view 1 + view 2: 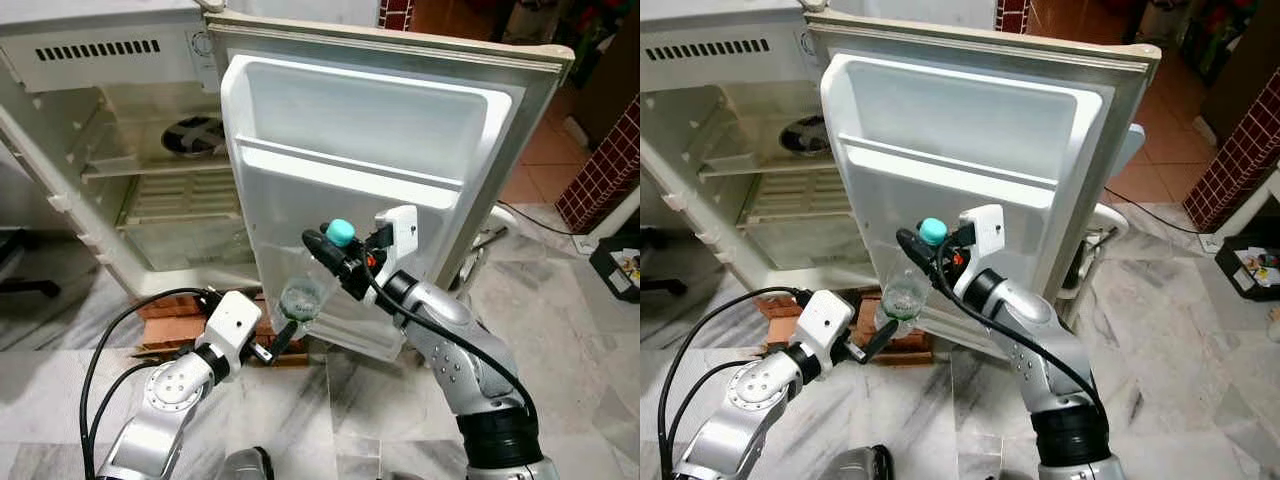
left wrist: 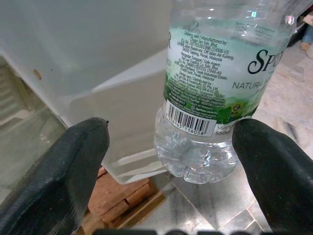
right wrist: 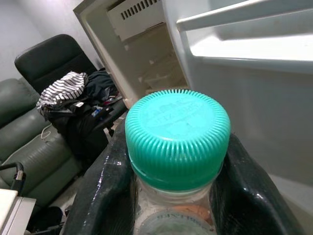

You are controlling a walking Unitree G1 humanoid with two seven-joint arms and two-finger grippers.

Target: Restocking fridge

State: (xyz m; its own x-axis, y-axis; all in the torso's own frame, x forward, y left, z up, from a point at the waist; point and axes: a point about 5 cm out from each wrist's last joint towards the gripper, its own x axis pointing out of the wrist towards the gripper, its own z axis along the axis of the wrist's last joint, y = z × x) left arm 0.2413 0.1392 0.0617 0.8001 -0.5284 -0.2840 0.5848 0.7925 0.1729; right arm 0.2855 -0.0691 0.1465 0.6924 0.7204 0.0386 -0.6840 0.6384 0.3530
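Note:
A clear water bottle (image 1: 302, 297) with a teal cap (image 1: 340, 232) hangs tilted in front of the open fridge door's (image 1: 370, 130) lower part. My right gripper (image 1: 335, 250) is shut on the bottle's neck just under the cap (image 3: 177, 137), with a black finger (image 3: 102, 191) on each side. My left gripper (image 1: 283, 335) is open just below the bottle's base. In the left wrist view the labelled bottle (image 2: 215, 98) shows between the two spread fingers (image 2: 63, 166), against the right-hand one.
The fridge body (image 1: 150, 180) stands open on the left with wire shelves and a dark dish inside. Bricks (image 1: 170, 310) lie under it. The door has an upper shelf (image 1: 350, 165) and a bottom bin (image 1: 350, 335). A dark chair with clothes (image 3: 63, 88) stands behind.

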